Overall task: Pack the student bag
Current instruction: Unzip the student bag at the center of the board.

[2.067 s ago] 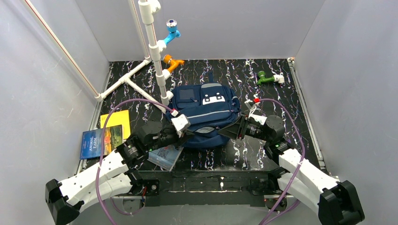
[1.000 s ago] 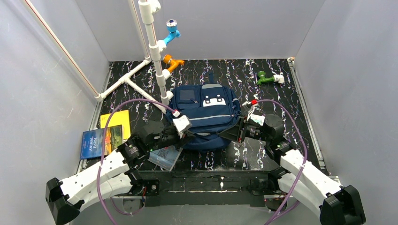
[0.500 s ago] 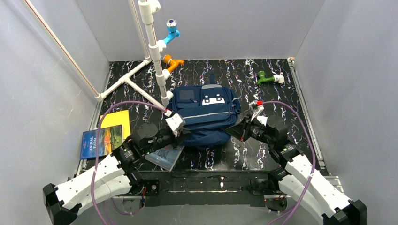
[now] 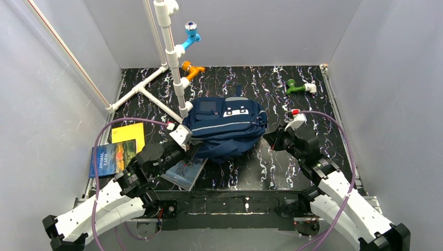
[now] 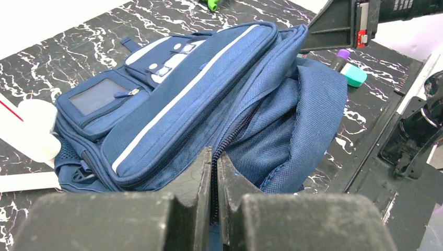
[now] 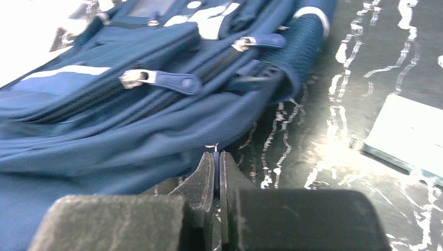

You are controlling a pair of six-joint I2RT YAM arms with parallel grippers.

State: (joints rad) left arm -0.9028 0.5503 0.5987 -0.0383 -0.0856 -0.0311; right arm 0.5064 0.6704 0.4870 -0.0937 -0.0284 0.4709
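Two grippers meet at the student bag [image 4: 230, 130], a large navy-blue fabric backpack with a thin grey stripe and a white patch with black dots. It lies front-up at the centre of the black, white-veined table [image 4: 251, 170], with its top handle pointing to 12 o'clock. The left gripper [image 4: 194, 148] sits at the bag's 8 o'clock corner. In the left wrist view its jaws are pressed almost together on the blue fabric, with a zip line running into the slit between them. The right gripper [image 4: 267, 137] sits at the bag's 4 o'clock side. Its jaws are closed tight, and the tips are at the bag's lower edge, where a thin pale thread shows. Whether any fabric is caught there cannot be told. A tall white plastic pipe frame [image 4: 170, 57] stands at 11 o'clock, carrying a blue pipe fitting [image 4: 191, 34] high up and an orange pipe fitting [image 4: 191, 68] lower down. A green pipe fitting [image 4: 299, 87] lies on the table at 1 o'clock, well apart from the bag. At 9 o'clock a flat yellow book [image 4: 130, 132] and a blue paperback titled Animal Farm [image 4: 107, 159] partly overlap. A pale blue booklet [image 4: 185, 172] lies at 7 o'clock, just under the left arm's wrist. In the left wrist view a small teal block [image 5: 355, 76] lies on the table just beyond the bag.
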